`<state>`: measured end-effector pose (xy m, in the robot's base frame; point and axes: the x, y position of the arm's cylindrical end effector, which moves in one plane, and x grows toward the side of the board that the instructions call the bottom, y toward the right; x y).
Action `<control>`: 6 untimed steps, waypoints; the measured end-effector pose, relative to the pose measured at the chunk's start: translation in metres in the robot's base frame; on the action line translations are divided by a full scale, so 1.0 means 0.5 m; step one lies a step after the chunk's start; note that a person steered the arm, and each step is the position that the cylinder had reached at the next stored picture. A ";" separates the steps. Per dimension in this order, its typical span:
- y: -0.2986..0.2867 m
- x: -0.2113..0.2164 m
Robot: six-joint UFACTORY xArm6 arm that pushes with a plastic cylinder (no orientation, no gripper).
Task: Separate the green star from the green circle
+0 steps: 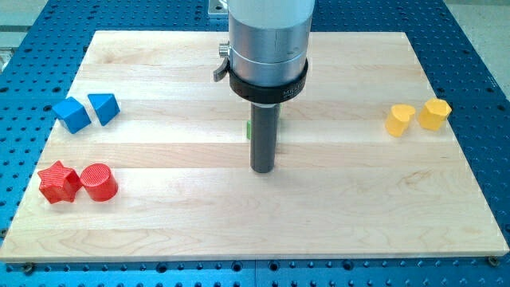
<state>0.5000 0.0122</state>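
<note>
My rod comes down from the grey arm cylinder at the view's top centre, and my tip point(263, 169) rests on the wooden board point(335, 215) near its middle. Only thin slivers of green point(248, 127) show at the rod's left and right edges, well above the tip. Which green block each sliver belongs to cannot be told; the green star and green circle are otherwise hidden behind the rod.
A blue cube point(72, 115) and a blue triangle point(103, 108) sit at the view's left. A red star point(58, 182) and a red cylinder point(99, 182) sit at the lower left. A yellow heart point(400, 120) and a yellow hexagon point(435, 114) sit at the right.
</note>
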 end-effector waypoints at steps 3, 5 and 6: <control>-0.029 0.000; -0.018 -0.118; 0.077 -0.187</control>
